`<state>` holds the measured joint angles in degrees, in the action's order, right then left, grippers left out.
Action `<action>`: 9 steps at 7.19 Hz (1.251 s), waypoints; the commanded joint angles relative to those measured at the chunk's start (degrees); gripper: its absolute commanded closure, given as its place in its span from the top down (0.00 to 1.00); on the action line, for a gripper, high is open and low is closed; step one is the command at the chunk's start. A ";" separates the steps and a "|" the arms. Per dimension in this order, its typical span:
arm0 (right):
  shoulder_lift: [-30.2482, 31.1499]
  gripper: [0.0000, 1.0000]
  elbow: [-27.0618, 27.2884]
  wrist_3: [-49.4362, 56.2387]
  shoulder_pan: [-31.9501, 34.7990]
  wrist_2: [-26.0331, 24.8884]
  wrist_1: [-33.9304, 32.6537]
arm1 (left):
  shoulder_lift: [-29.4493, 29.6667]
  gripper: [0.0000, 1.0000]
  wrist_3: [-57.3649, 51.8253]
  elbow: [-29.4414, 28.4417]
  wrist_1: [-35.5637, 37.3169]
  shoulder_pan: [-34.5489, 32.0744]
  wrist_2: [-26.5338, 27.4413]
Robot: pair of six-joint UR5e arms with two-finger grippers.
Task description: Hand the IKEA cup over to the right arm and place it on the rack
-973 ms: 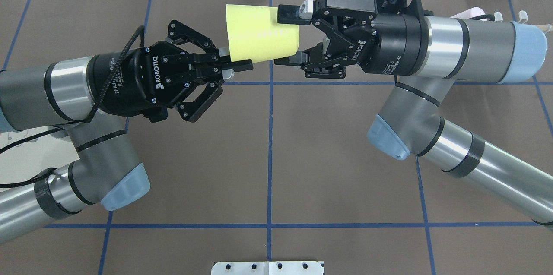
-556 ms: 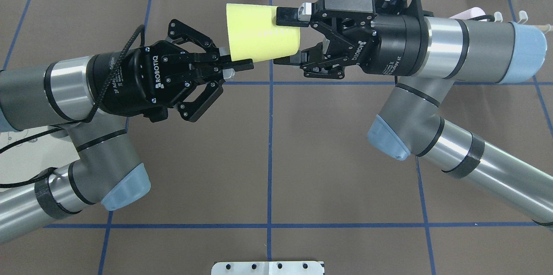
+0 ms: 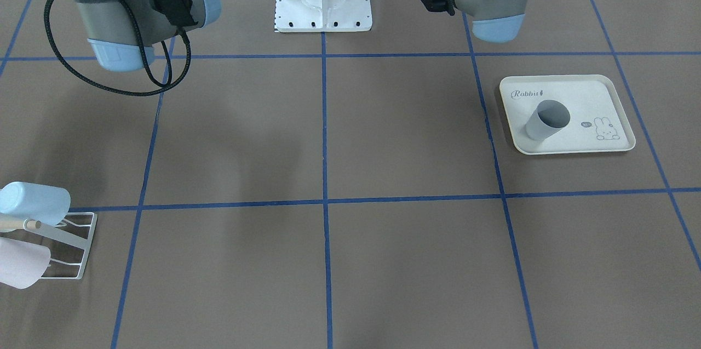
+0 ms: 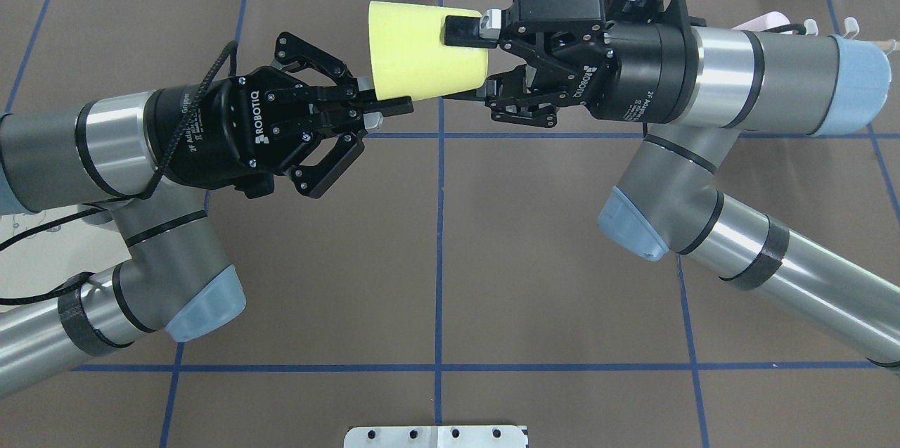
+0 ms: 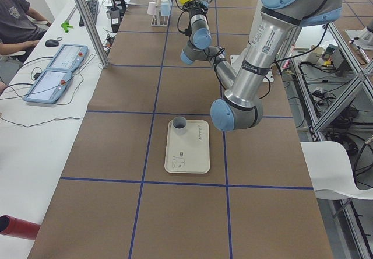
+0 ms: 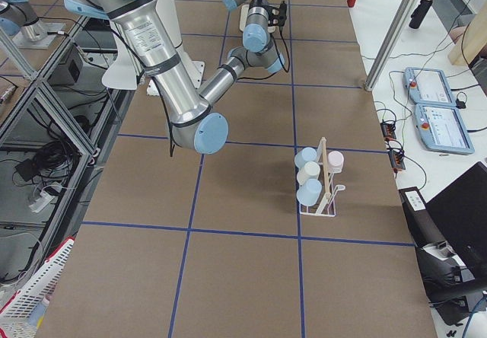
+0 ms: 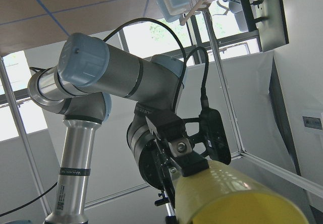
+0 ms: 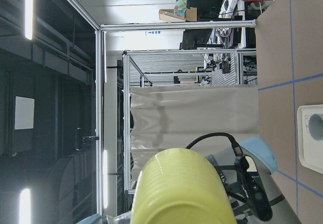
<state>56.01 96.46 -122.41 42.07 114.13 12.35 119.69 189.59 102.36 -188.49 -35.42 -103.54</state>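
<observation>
- The cup [image 4: 422,50] hangs in mid-air between both grippers, with its axis roughly level.
- The left gripper [image 4: 385,107] has its fingers clamped on the rim wall at the wide end.
- The right gripper [image 4: 458,62] has its fingers pressed against opposite sides of the narrow base end.
- The cup is probably light, smooth, stiff plastic, so hold the base wall firmly without crushing it.

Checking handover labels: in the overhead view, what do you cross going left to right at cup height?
left gripper → yellow cup → right gripper
</observation>
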 commanded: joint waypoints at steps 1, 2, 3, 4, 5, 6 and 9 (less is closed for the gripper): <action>0.15 0.24 -0.05 -0.02 0.12 0.04 0.04 | -0.07 1.00 -0.10 0.03 -0.04 -0.09 0.00; 0.24 0.24 0.04 -0.02 0.12 0.04 0.04 | -0.16 1.00 -1.93 0.12 -0.12 -0.26 -0.08; 0.42 0.24 0.13 -0.02 0.29 0.12 0.12 | -0.51 1.00 -4.03 0.12 -0.21 -0.78 -0.17; 0.85 0.24 0.13 -0.02 0.73 0.13 0.21 | -1.73 1.00 -5.88 0.12 -0.21 -2.53 -0.61; 2.08 0.25 0.04 0.24 1.69 0.13 0.21 | -4.18 1.00 -9.03 0.03 -0.21 -4.37 -0.87; 3.04 0.25 -0.05 1.29 2.83 0.21 0.04 | -5.07 1.00 -13.50 -0.05 -0.04 -5.78 -2.79; 7.52 0.25 -2.51 13.05 7.57 1.53 -8.71 | -6.83 1.00 -36.49 -0.32 11.27 -10.44 -11.83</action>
<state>61.47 94.41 -113.74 47.73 115.08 7.56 113.80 163.49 102.01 -181.47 -44.01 -111.60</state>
